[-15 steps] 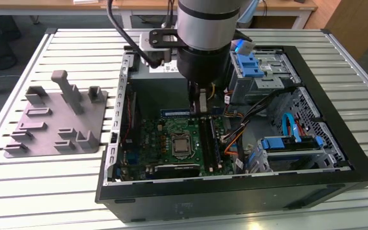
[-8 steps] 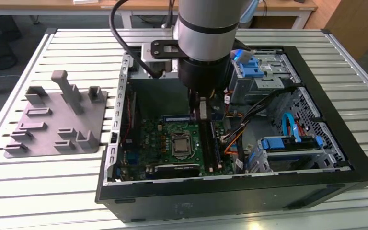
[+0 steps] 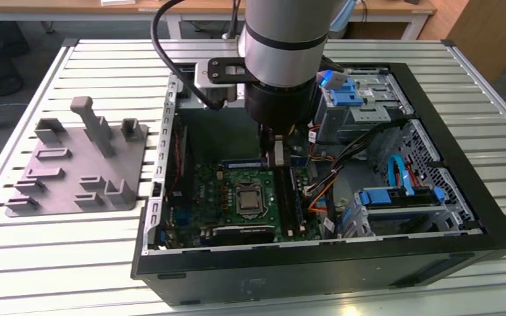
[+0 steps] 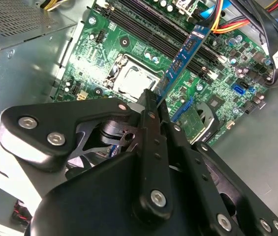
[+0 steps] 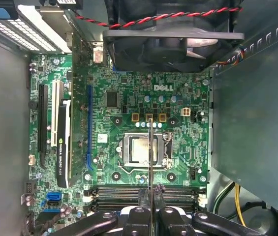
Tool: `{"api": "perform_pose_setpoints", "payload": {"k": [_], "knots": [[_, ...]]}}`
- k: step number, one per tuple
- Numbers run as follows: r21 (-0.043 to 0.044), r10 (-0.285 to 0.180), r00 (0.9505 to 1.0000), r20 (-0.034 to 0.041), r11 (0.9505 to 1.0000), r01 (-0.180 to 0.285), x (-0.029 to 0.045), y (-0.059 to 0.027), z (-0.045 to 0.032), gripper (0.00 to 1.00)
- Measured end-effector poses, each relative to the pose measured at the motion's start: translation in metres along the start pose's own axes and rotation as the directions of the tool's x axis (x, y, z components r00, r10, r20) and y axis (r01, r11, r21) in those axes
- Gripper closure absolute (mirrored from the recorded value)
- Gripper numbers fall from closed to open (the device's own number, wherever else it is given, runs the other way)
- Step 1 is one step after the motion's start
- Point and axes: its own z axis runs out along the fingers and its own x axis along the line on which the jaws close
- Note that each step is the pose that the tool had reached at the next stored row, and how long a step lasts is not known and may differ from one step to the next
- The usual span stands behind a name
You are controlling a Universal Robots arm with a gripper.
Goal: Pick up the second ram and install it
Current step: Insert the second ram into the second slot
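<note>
Your gripper [image 4: 156, 105] is clenched near the middle of the second ram [image 4: 184, 56]. The strip lies crosswise in the claw, roughly level above the motherboard in the open computer case [image 3: 323, 266]. As far as I can judge, it is not touching the board. In the first wrist view the strip shows edge-on across the CPU socket [image 5: 143, 152], with the memory slots [image 5: 124, 194] just beside the claw. Watch that grip: held only near its middle, the long strip could swing or slip, and its contact edge would then meet a slot askew and jam or bend. A tilted strip could also strike the socket or the small parts around it. Whether any slot is already filled I cannot tell. Inside the case, the board lies flat on the floor nearest you in the exterior view. To the exterior view's right stands a metal drive cage [image 3: 402, 201] with blue fittings. Farther back, a cable bundle [image 3: 352, 148] runs close by the arm, near enough to snag. Outside the case, to the exterior view's left, the grey fixture [image 3: 77, 164] sits on the slatted table [image 3: 60, 253].
</note>
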Motion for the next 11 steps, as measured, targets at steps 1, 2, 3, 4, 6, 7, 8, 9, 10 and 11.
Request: {"api": "perform_pose_setpoints", "payload": {"k": [1, 2, 3, 4, 6, 7, 8, 9, 10, 11], "knots": [[0.0000, 0.000, 1.0000, 0.0000, 1.0000, 0.000, 0.0000, 0.0000, 0.0000, 0.86], [0.0000, 0.000, 1.0000, 0.0000, 1.0000, 0.000, 0.0000, 0.0000, 0.0001, 0.86], [0.0000, 0.000, 1.0000, 0.0000, 1.0000, 0.000, 0.0000, 0.0000, 0.0001, 0.86], [0.0000, 0.000, 1.0000, -0.0001, 1.0000, 0.000, 0.0000, 0.0000, 0.0001, 0.86], [0.0000, 0.000, 1.0000, 0.0000, 1.0000, 0.000, 0.0000, 0.0000, 0.0001, 0.86], [0.0000, 0.001, 1.0000, 0.0000, 1.0000, -0.001, 0.0000, 0.0000, 0.0001, 0.86], [0.0000, 0.002, 1.0000, 0.0000, 1.0000, -0.002, 0.0000, 0.0000, 0.0001, 0.86], [0.0000, 0.004, 1.0000, 0.0000, 1.0000, -0.004, 0.0000, 0.0000, 0.0002, 0.86], [0.0001, 0.008, 1.0000, 0.0000, 1.0000, -0.008, 0.0000, 0.0000, 0.0001, 0.86], [0.0002, 0.015, 0.9999, 0.0001, 0.9999, -0.015, 0.0000, 0.0000, 0.0002, 0.86]]}}
